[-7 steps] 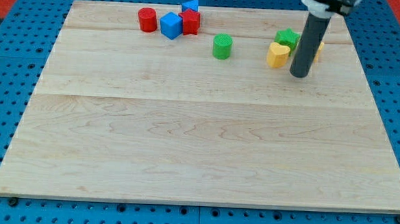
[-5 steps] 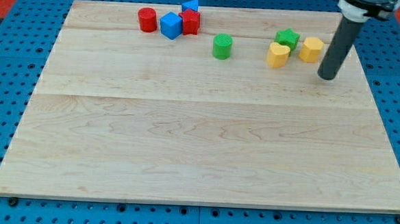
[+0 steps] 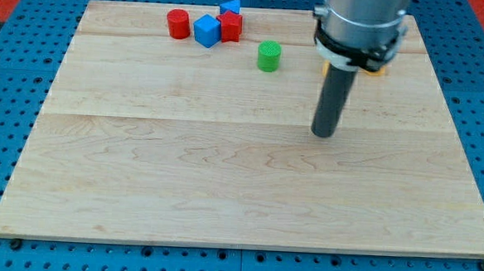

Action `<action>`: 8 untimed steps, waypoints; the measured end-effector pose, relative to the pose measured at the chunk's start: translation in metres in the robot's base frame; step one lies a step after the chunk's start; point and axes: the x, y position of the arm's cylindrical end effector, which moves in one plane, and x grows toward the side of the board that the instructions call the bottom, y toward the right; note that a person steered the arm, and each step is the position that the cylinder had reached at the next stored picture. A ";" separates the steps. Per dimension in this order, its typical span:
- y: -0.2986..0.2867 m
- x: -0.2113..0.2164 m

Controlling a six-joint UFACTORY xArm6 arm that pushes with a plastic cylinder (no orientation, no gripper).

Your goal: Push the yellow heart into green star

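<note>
My tip [image 3: 323, 133] rests on the wooden board [image 3: 182, 174] right of centre, well below the blocks at the view's top right. The arm's wide body covers that spot. Only a sliver of the yellow heart [image 3: 325, 70] shows left of the rod. A sliver of a second yellow block [image 3: 376, 73] shows to the right of the rod. The green star is hidden behind the arm.
A green cylinder [image 3: 268, 56] stands left of the arm. At the view's top, a red cylinder [image 3: 178, 23], a blue cube [image 3: 207, 30], a red block [image 3: 230, 26] and a blue block [image 3: 230, 6] sit clustered together.
My tip has moved from right of the yellow blocks to the left and down toward the board's middle. The arm now covers the green star and most of both yellow blocks.
</note>
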 end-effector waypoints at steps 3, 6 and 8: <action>0.010 -0.049; -0.001 -0.047; 0.012 -0.068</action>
